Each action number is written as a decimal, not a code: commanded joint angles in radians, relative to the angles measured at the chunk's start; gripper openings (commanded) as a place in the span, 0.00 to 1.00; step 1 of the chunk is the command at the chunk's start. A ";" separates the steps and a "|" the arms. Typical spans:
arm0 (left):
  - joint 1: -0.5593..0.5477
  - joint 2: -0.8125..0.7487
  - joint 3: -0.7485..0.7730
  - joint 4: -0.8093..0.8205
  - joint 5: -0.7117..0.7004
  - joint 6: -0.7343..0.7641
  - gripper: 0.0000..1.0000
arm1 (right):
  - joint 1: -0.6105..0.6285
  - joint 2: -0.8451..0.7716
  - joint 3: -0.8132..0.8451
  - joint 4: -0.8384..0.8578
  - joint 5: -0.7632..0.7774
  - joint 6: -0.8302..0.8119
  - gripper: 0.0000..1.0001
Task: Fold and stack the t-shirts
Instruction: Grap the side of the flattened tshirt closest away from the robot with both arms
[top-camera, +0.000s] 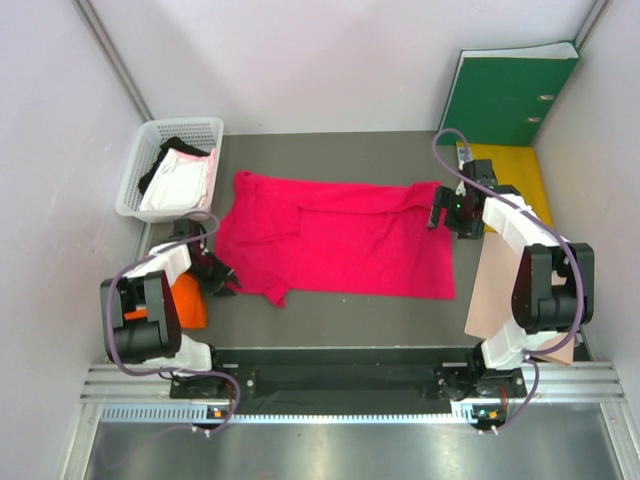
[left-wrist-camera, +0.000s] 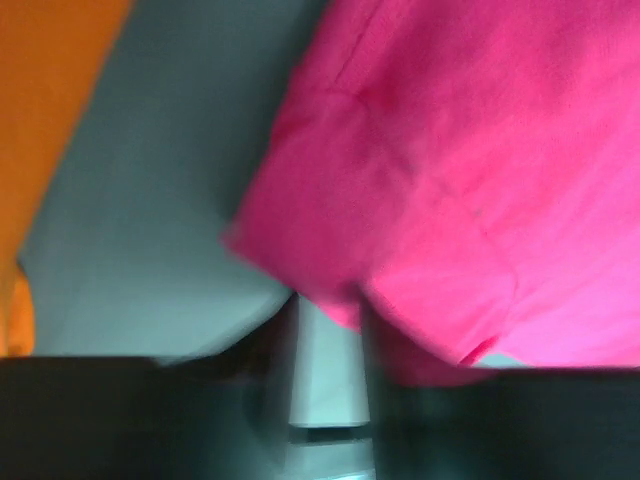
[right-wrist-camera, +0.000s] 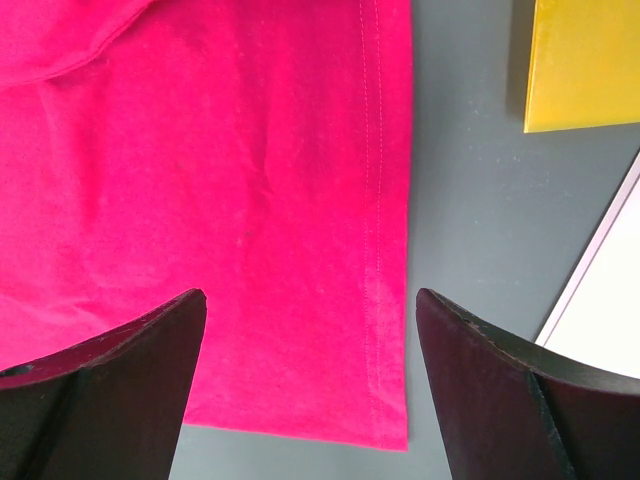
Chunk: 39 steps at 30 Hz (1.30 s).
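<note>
While above magenta t-shirt, right jaws wide.

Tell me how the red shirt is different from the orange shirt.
The red shirt lies spread out wide; the orange shirt looks far smaller, seemingly folded. The red shirt sits mid-table; the orange shirt sits near the left edge. Both are plain-coloured cloth on the table.

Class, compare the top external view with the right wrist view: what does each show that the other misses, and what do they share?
Only the top external view: a white plastic basket holding garments, a small folded orange cloth t-shirt, a green binder. Only the right wrist view: stitching along the hem, and the right gripper plainly open. Both: the large magenta-red cloth t-shirt, the flat yellow folder, the grey table.
</note>
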<state>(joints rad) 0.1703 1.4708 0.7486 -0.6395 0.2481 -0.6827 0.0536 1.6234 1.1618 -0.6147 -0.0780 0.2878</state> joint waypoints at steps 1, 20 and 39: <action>0.003 0.034 0.030 0.058 0.008 0.034 0.00 | -0.012 0.015 0.062 -0.003 -0.014 -0.018 0.85; -0.106 0.316 0.369 0.595 0.434 -0.204 0.18 | -0.003 0.047 0.027 0.040 -0.042 0.008 0.84; -0.127 -0.013 0.170 0.339 0.165 -0.026 0.86 | 0.000 0.036 -0.021 0.061 -0.048 0.025 0.84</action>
<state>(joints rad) 0.0414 1.4902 0.9760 -0.2306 0.5117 -0.7624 0.0544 1.6714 1.1316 -0.5888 -0.1154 0.3019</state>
